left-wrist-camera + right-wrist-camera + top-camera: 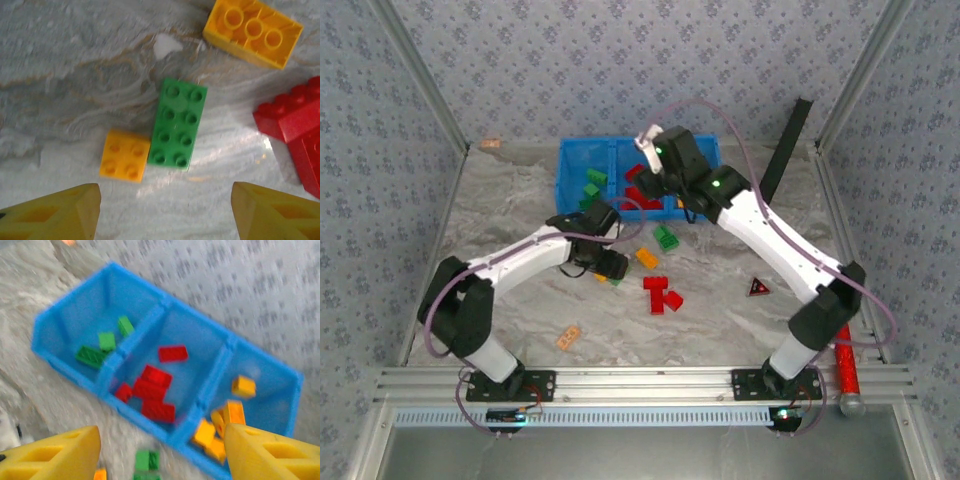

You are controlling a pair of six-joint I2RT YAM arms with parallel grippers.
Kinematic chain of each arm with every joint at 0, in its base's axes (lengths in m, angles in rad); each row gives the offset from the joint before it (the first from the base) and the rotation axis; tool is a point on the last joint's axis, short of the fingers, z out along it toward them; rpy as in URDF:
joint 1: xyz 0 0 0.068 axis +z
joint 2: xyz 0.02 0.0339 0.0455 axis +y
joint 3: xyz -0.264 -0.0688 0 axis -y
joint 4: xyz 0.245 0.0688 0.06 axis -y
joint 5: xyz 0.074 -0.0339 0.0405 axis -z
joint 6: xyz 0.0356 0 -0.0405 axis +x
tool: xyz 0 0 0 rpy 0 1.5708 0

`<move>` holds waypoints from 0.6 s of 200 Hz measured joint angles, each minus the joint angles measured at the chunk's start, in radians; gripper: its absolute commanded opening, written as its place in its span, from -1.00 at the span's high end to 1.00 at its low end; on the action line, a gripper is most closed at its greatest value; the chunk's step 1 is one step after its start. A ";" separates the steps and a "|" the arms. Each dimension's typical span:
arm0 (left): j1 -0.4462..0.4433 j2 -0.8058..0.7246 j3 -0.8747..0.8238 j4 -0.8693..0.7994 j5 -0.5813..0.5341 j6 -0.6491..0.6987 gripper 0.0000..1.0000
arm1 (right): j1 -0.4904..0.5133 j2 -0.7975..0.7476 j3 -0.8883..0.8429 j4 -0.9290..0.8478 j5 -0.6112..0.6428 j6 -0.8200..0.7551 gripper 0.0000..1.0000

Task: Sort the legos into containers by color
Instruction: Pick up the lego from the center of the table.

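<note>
The blue bin [582, 160] stands at the back of the table, and its three compartments hold green [100, 342], red [155, 385] and orange-yellow [235, 410] legos. My right gripper [160, 455] hangs open and empty high over the bin's near wall [655, 182]. On the table, my left gripper [165, 215] is open just above a small orange-yellow brick [125, 161] and a green brick [179, 123] lying side by side, touching neither. An orange brick [252, 31] and red bricks [297, 125] lie beyond them. In the top view the left gripper [608, 265] is left of the red bricks [660, 292].
Another green brick [666, 237] and an orange one [646, 258] lie in front of the bin. A peach flat piece [568, 337] sits near the left arm. A red-black triangle [758, 287], a red cylinder [845, 365] and a black bar [785, 150] are on the right.
</note>
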 measured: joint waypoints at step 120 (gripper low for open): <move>-0.063 0.270 0.127 0.024 -0.059 0.033 -0.13 | -0.168 -0.494 -0.644 -0.096 -0.080 0.357 -0.56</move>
